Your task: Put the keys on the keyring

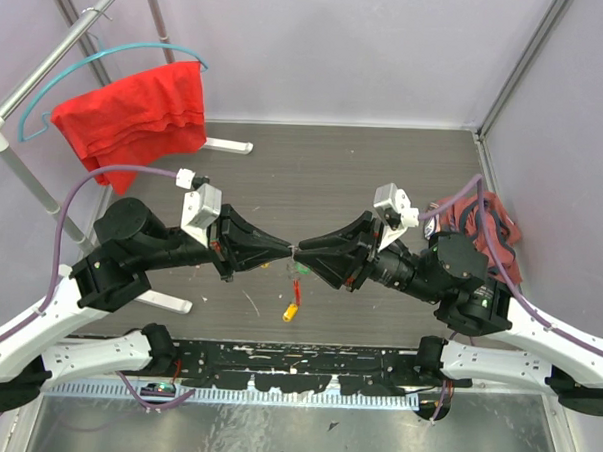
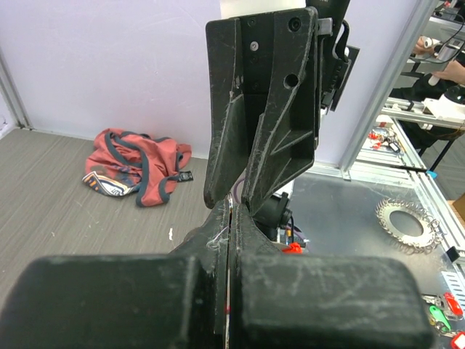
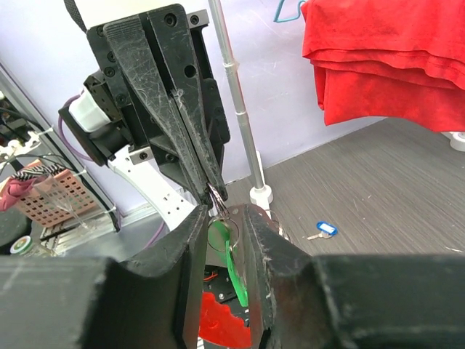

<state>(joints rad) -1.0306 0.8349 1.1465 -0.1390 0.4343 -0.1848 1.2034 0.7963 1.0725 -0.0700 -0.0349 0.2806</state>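
My two grippers meet tip to tip above the table's middle. My left gripper (image 1: 288, 249) (image 2: 231, 211) is shut on the thin wavy metal loop (image 3: 217, 196) of the keyring. The keyring's red bar (image 1: 299, 273) (image 3: 218, 327) hangs below the tips. My right gripper (image 1: 303, 251) (image 3: 225, 217) has its jaws a narrow gap apart, closed on a green-tagged key (image 3: 223, 236) right at the loop. A yellow-tagged key (image 1: 291, 311) lies on the table below the tips. A blue-tagged key (image 3: 323, 230) lies on the table further off.
A large red cloth (image 1: 136, 109) (image 3: 392, 58) hangs on a teal hanger from a metal rack at the back left; its pole (image 3: 236, 102) and foot (image 1: 225, 145) stand on the table. A red bag (image 1: 482, 219) (image 2: 138, 167) lies at the right.
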